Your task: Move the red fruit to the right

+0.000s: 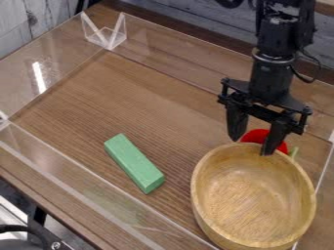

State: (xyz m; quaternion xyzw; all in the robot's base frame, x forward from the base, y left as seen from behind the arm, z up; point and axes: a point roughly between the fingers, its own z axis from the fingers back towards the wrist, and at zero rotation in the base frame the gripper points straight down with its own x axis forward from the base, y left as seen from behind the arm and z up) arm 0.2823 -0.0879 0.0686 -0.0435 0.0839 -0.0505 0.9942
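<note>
Wood-grain tabletop (144, 93) fenced by clear acrylic walls (59, 59); 1 green block (135, 162) lies left, 1 wooden bowl (255, 201) at front right; the red fruit (261, 137) sits just behind the bowl's rim, partly behind the right-hand gripper (256, 135) finger, jaws open and not around it, contact unclear; it looks light, rigid, smooth, likely slippery; grip across its middle.

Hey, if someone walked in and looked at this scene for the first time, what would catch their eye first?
Probably the black gripper pointing down at right of centre, its right-hand finger in front of the red fruit just behind the rim of the wooden bowl. That big pale bowl fills the lower right corner and looks empty. After that, the flat green block lying alone on the wooden table, lower left of centre.
</note>
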